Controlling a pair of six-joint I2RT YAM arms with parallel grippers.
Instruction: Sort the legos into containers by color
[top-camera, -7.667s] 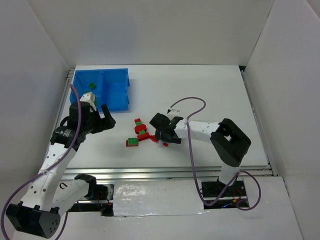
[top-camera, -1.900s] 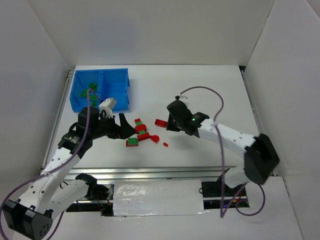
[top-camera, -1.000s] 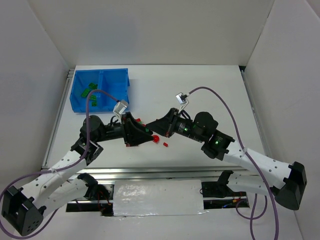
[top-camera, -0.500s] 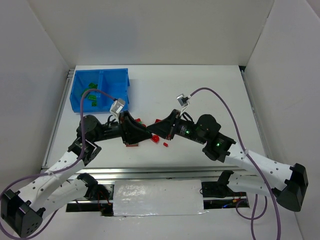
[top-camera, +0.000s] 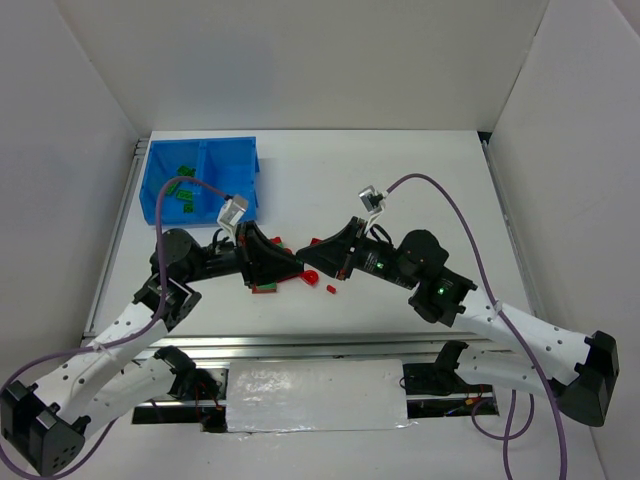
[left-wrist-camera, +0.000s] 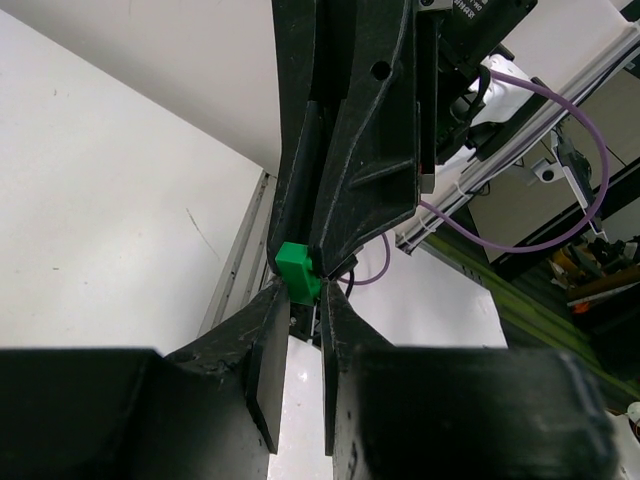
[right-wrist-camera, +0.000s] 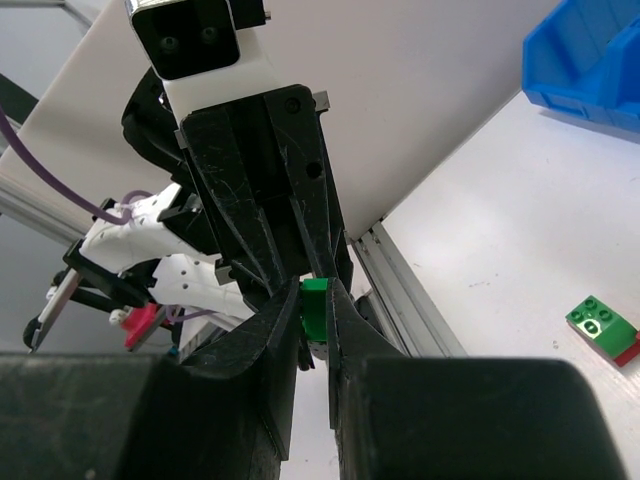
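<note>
My two grippers meet tip to tip over the middle of the table. The left gripper (top-camera: 291, 264) (left-wrist-camera: 301, 297) is shut on a small green lego (left-wrist-camera: 297, 271). The right gripper (top-camera: 316, 254) (right-wrist-camera: 317, 303) faces it and is shut on a green lego (right-wrist-camera: 316, 300) too, apparently the same piece. A bit of red shows at the right gripper's tip in the top view. The blue bin (top-camera: 203, 147) (right-wrist-camera: 590, 50) sits at the far left, with several green legos (top-camera: 180, 188) in its left container. Loose red legos (top-camera: 311, 275) and a red-and-green piece (top-camera: 265, 287) lie under the grippers.
A tiny red piece (top-camera: 331, 290) lies just in front of the grippers. A green-on-red brick (right-wrist-camera: 602, 324) shows on the table in the right wrist view. White walls enclose the table on three sides, and a metal rail (top-camera: 300, 345) runs along the near edge.
The left gripper's jaws have closed from fully open onto the green lego. Both arms have risen and turned, tips together; the right gripper has shut too.
</note>
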